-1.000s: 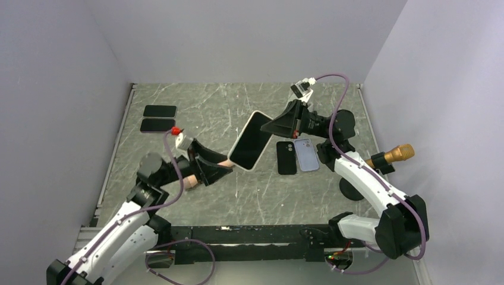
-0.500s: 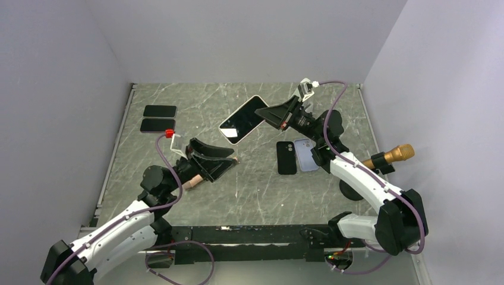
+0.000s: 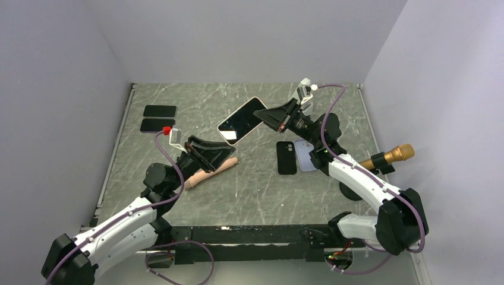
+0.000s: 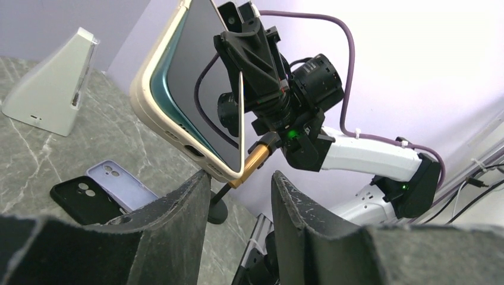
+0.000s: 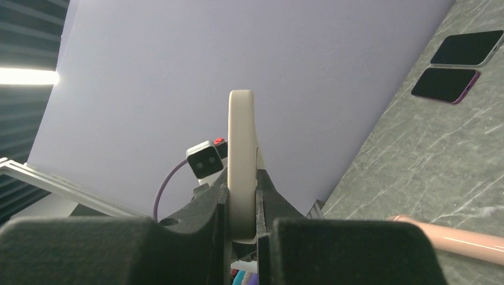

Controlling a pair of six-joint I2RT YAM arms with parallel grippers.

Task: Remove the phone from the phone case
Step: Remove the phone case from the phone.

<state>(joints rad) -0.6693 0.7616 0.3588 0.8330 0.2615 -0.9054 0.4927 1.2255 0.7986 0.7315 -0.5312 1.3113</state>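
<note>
Reaching up from the near right corner with the right arm: elbow bent, forearm angled toward the table centre, wrist lifted well clear of the surface. Holds the right gripper [image 3: 261, 114] clamped on the phone [image 3: 241, 120] at its top short end, one black finger across the dark glass, the other behind the back. Shows edge-on in the right wrist view as a rounded cream strip pinched tight between the two pads [image 5: 205, 208]. Carries the phone in the air above the far middle of the table [image 3: 255, 190], tilted, screen up, only partly in the phone case [image 4: 141, 89]. Case material: smooth matte cream shell, rounded corners, oval cut-outs along the bottom edge; teal phone rim inside it, glossy black glass.

Stretches the left arm low from the near left corner, forearm rising toward the centre, left gripper [image 3: 229, 155] below the phone's lower end and just short of it, not touching. Leaves these jaws apart with nothing between them; puts the phone's bottom corner just above the gap in the left wrist view. Fingers [image 4: 172, 231]: broad, wedge-shaped, matte black, rough and scuffed.

Notes a smooth pink cylinder [image 3: 208, 174] lying on the table under the left gripper, plus a black case [image 3: 286, 157] and a lavender case [image 3: 306, 155] flat side by side, each with a camera cut-out. Table top: grey-green, marble-like, white veins.
</note>
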